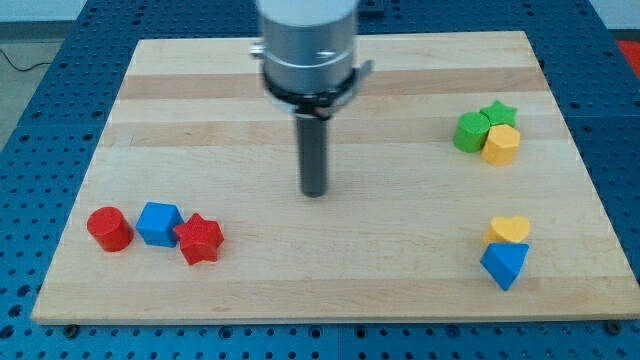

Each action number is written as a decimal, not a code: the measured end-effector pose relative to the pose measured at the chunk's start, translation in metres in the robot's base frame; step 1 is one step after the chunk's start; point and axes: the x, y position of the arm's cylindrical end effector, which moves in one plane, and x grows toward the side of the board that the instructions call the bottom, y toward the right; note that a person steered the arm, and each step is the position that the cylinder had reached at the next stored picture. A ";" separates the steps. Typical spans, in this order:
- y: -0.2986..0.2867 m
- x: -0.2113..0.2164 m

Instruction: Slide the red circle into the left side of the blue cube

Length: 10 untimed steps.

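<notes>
The red circle (109,229), a short red cylinder, stands near the board's lower left, just left of the blue cube (159,223), with a narrow gap or light contact between them. A red star (200,239) touches the cube's right side. My tip (316,192) is at the end of the dark rod near the middle of the board, well to the right of and a little above these three blocks, touching none of them.
A green circle (469,132), a green star (498,112) and a yellow hexagon (501,145) cluster at the upper right. A yellow heart (509,230) sits above a blue triangle (505,264) at the lower right. The wooden board (330,290) lies on a blue perforated table.
</notes>
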 end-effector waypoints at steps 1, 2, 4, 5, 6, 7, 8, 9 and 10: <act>-0.026 0.000; -0.029 0.000; -0.178 -0.023; -0.258 -0.021; -0.261 -0.017; -0.260 0.011; -0.260 0.038; -0.260 0.039; -0.260 0.039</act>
